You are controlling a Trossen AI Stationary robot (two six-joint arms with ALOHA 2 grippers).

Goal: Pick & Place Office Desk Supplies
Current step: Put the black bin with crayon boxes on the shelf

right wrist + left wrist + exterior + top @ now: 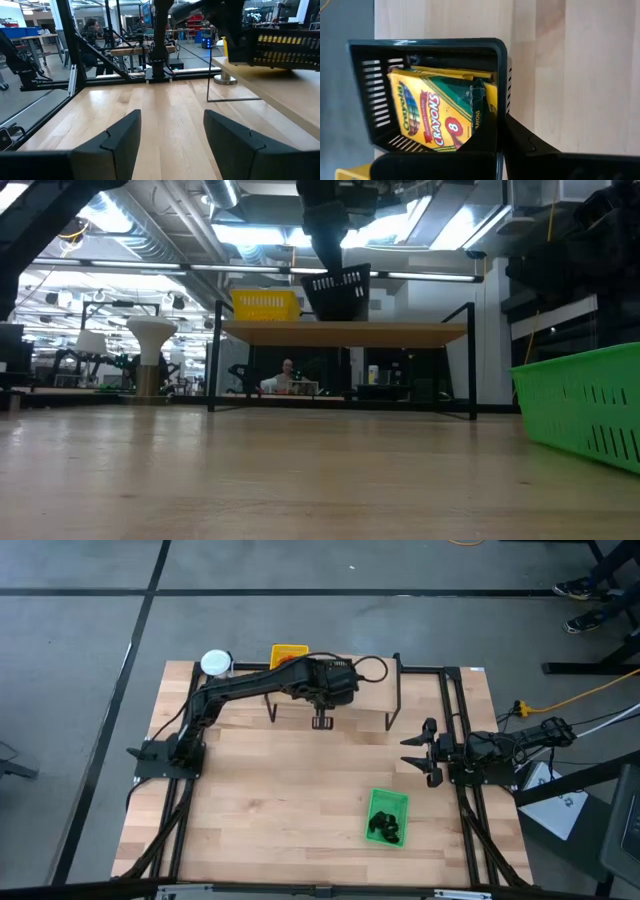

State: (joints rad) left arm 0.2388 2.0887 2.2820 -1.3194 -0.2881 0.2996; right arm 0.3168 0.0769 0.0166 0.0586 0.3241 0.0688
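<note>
Seen from the left wrist, a yellow crayon box [432,112] printed with green panels, red lettering and an "8" lies tilted inside a black tray [427,50], with a second yellow box edge showing behind it. The left tool [322,720] is clenched on that tray's wall, out over the raised shelf [345,333] at the worktop's far edge, next to a yellow tray [289,654]. The right tool [428,752] hangs released, its fingers [117,137] spread wide, above the right side of the pale wooden worktop [290,800]. Nearer the front, a green tray [388,816] sits on the planks with small black clips [385,829] in it. At the far left corner stands a grey cylinder with a white round top [216,663]. Beyond the worktop, a lit workshop with benches stretches back, and a person [288,370] sits there.
</note>
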